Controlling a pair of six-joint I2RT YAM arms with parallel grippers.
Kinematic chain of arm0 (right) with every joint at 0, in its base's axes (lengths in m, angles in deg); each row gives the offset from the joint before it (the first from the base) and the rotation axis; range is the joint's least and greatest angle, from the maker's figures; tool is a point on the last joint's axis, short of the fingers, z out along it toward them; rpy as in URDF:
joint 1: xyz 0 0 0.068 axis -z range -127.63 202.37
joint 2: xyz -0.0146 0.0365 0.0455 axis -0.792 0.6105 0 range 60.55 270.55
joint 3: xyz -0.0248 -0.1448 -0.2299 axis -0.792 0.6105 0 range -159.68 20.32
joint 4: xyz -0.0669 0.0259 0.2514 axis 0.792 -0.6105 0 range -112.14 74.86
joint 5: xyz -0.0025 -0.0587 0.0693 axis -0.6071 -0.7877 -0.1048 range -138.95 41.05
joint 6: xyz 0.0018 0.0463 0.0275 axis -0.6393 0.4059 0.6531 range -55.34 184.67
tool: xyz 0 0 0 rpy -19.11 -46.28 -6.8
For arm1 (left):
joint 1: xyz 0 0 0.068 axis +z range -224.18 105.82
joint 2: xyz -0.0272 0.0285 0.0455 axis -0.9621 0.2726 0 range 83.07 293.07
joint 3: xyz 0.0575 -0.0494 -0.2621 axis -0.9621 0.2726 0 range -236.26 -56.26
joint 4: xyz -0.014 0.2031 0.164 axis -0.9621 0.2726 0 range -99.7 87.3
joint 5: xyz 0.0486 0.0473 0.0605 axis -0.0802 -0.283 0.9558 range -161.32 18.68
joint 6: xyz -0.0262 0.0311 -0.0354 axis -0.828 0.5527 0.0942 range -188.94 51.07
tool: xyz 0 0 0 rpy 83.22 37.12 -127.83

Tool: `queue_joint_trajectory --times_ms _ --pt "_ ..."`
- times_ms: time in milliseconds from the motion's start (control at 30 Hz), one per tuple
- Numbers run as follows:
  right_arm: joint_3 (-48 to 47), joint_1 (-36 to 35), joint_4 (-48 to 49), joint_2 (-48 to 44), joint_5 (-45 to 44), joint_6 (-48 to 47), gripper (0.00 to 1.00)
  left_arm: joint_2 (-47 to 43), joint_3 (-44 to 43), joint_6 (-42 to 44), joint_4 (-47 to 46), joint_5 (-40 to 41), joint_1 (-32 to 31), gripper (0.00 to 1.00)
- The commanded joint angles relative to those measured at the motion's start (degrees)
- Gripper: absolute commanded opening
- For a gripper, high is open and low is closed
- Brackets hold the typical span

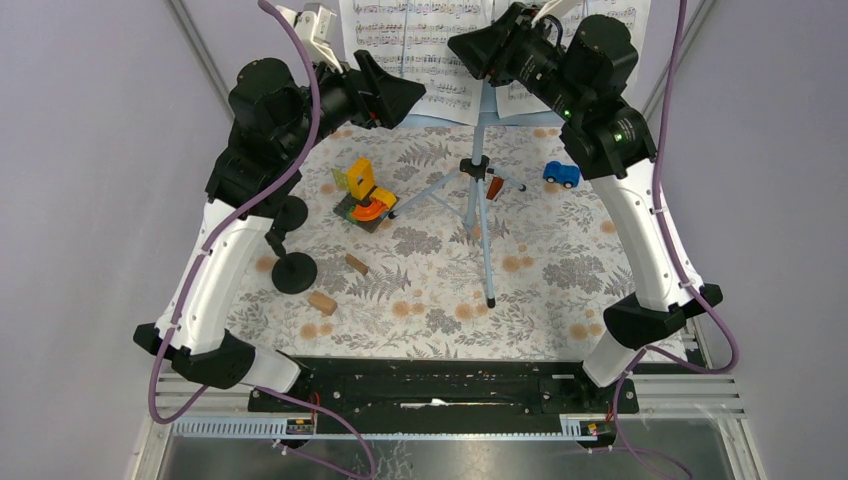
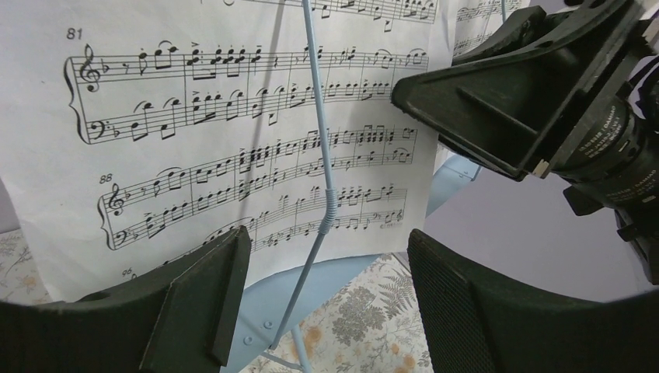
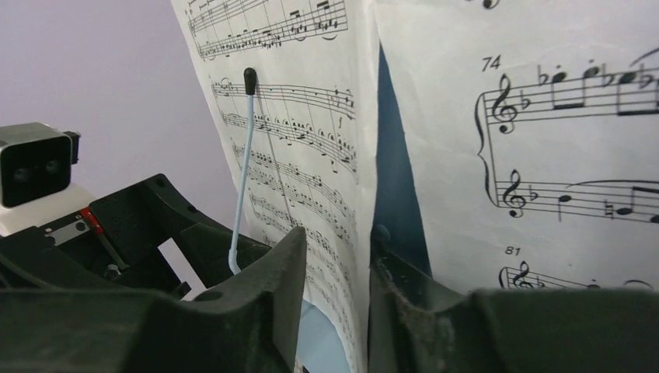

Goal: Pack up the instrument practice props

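The music rack holds sheet-music pages; the right tool straddles one edge.

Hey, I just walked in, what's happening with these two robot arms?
Both arms are raised to the sheet music on the pale blue music rack. The right gripper has a finger on each side of one page edge, with a gap showing, so no firm grip yet. The left gripper hangs open facing a page. Two black mic holders sit on the table, not packed.
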State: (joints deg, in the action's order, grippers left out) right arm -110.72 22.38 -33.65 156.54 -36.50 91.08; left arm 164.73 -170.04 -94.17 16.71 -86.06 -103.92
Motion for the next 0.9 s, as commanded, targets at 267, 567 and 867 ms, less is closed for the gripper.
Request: queue_joint_trajectory --times_ms 267,567,867 --pt "-1.38 0.48 4.06 -1.00 5.39 -3.84 0.15 -2.43 1.44 -4.22 -9.48 1.71 -0.23 0.82" --pt "0.24 0.51 4.20 -2.06 5.05 -4.52 0.06 1.59 -2.56 -5.88 -10.89 3.17 -0.23 0.74" --pt "1.12 0.48 4.45 -2.49 5.65 -4.44 0.06 5.52 -6.10 -5.85 -11.60 1.83 -0.23 0.55"
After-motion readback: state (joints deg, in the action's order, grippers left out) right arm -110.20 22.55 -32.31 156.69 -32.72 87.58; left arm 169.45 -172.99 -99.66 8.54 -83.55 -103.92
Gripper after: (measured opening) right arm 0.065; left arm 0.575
